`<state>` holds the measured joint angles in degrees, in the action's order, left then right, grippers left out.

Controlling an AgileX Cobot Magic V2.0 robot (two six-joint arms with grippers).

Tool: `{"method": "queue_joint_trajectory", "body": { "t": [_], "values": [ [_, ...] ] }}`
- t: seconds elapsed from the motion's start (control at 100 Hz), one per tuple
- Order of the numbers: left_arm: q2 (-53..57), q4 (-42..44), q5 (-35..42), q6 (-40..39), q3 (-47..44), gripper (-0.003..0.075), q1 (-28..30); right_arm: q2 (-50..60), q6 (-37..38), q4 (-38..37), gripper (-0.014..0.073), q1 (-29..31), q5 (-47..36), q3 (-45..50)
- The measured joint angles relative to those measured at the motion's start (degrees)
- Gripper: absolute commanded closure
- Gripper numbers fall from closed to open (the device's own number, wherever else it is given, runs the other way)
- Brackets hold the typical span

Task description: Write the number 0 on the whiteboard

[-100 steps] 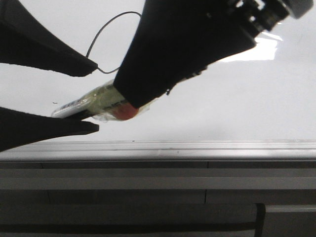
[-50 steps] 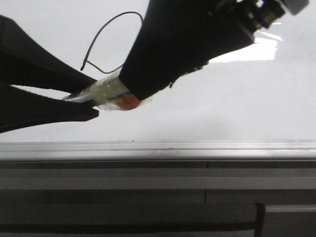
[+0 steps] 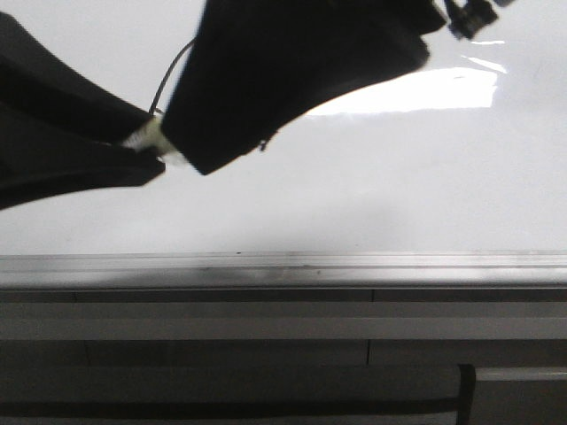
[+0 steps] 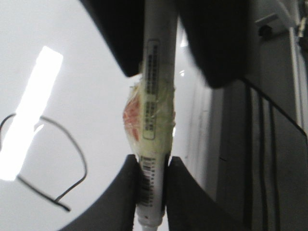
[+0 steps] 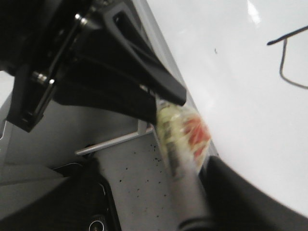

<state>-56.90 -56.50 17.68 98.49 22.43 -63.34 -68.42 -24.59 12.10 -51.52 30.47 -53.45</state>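
Note:
The whiteboard (image 3: 399, 195) fills the front view, with the number 0 (image 3: 174, 69) mostly hidden behind my arms. The loop shows better in the left wrist view (image 4: 84, 168), and part of it in the right wrist view (image 5: 282, 60). A white marker (image 3: 149, 139) wrapped in yellowish tape with a red patch is held above the board. My left gripper (image 3: 158, 146) is shut on its barcode end (image 4: 153, 166). My right gripper (image 3: 204, 150) is open around the other end; its fingers (image 4: 216, 48) flank the barrel. In the right wrist view the taped marker (image 5: 185, 134) is blurred.
A grey metal strip (image 3: 354, 266) runs along the board's near edge, with dark rails (image 3: 266, 354) below it. Bright light glare (image 3: 416, 93) lies on the board. A tiny black dash (image 5: 215, 50) sits on the board. A grey speckled surface (image 5: 134, 183) lies beside the board.
My left fingers have closed on the marker's end. My right gripper has moved left with the marker and now covers most of it and most of the 0.

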Motion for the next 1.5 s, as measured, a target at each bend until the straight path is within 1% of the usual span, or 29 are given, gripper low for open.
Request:
{"method": "queue_joint_trajectory", "body": {
  "t": [0.12,0.19,0.24,0.31,0.39,0.46,0.57,0.62,0.75,0.93,1.01,1.11,1.26,1.37,1.499],
  "values": [
    [0.0,-9.4,6.2,-0.2,0.0,0.074,0.0,0.4,0.0,-1.4,0.0034,0.0,-3.3,0.0],
    [0.0,-14.3,9.2,-2.7,0.0,0.074,0.0,1.6,0.0,-2.5,0.0057,0.0,-4.8,0.0],
    [0.0,-16.5,11.2,-6.7,0.0,0.074,0.0,2.9,0.0,-3.6,0.007,0.0,-5.3,0.0],
    [-0.3,-17.6,15.1,-14.5,0.0,0.074,0.0,5.0,0.0,-5.3,0.009,0.0,-5.6,0.0],
    [-1.3,-18.1,20.9,-25.4,0.0,0.074,0.3,7.5,0.0,-7.0,0.0111,0.0,-5.4,0.0],
    [-2.3,-17.8,24.2,-33.4,0.0,0.074,1.3,9.8,0.0,-7.7,0.012,0.0,-4.3,0.0],
    [-4.1,-15.7,24.0,-43.4,0.0,0.074,3.7,12.3,0.0,-8.2,0.013,0.0,-1.9,0.0],
    [-5.2,-15.1,22.8,-48.1,0.0,0.074,4.9,12.8,0.0,-8.3,0.013,0.0,-0.7,0.0],
    [-8.4,-12.3,18.4,-56.7,0.0,0.074,8.1,13.2,0.0,-8.3,0.013,0.0,2.6,0.3],
    [-10.1,-5.0,16.7,-68.9,0.0,0.074,9.0,13.2,0.0,-8.3,0.013,0.0,4.5,0.4],
    [-10.2,-2.3,16.4,-72.2,0.0,0.074,9.3,13.2,0.0,-8.3,0.013,0.0,4.6,0.4],
    [-10.2,-1.0,16.1,-75.0,0.0,0.074,9.3,13.2,0.0,-8.3,0.013,0.0,4.6,0.4],
    [-10.2,-0.6,14.6,-76.5,0.1,0.074,9.3,13.2,0.0,-8.3,0.013,0.0,4.6,0.4],
    [-11.3,-0.5,14.6,-76.8,0.1,0.074,9.3,13.2,0.0,-8.3,0.013,0.0,4.7,0.4],
    [-12.9,0.2,15.5,-78.9,0.4,0.074,9.3,13.2,0.0,-8.4,0.013,0.0,4.7,0.4]
  ]
}}
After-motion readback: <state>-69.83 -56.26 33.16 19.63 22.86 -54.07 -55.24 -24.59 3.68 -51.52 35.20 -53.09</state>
